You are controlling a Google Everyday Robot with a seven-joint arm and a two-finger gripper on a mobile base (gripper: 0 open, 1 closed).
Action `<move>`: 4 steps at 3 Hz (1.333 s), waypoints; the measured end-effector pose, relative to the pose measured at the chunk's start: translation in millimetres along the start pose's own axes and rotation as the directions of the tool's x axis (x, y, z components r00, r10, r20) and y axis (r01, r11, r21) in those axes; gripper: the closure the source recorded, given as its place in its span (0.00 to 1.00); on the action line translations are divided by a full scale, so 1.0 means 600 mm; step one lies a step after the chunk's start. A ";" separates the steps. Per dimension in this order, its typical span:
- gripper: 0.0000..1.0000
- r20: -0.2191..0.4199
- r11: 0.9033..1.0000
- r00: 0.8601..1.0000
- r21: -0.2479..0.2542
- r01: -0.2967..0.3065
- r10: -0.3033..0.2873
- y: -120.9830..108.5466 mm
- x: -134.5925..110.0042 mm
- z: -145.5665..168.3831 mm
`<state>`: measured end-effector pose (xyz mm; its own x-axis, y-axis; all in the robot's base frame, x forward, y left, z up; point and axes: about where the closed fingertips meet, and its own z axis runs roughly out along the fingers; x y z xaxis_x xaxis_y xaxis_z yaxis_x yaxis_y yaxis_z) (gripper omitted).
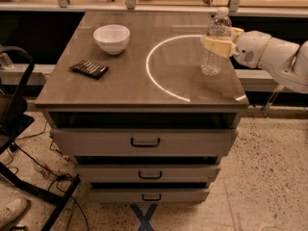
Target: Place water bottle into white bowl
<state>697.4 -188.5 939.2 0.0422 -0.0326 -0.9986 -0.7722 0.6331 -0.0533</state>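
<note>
The water bottle (211,63), clear with a white cap, stands upright near the right edge of the wooden tabletop (125,88). My gripper (220,40) comes in from the right at the bottle's mid-height. It is closing, with one cream finger (215,46) across the front of the bottle and the other behind it. The bottle's base rests on the table. The white bowl (111,37) sits empty at the back left of the tabletop, far from the gripper.
A flat dark rectangular object (90,69) lies in front of the bowl on the left. A bright ring of light (156,81) marks the tabletop. The cabinet has several drawers (144,142) below. A black chair frame (14,109) and cables stand at the left.
</note>
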 end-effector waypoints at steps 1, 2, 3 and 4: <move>0.99 -0.002 1.000 1.000 -0.006 0.004 -0.004 0.003 -0.005 0.006; 1.00 -0.010 1.000 1.000 -0.017 0.016 -0.017 0.008 -0.027 0.019; 1.00 -0.003 0.996 0.999 -0.080 0.032 -0.033 0.040 -0.152 0.093; 1.00 0.007 0.992 1.000 -0.126 0.016 -0.015 0.091 -0.209 0.180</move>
<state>718.5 -66.6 1061.5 0.0584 -0.0371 -0.9976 -0.8453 0.5298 -0.0692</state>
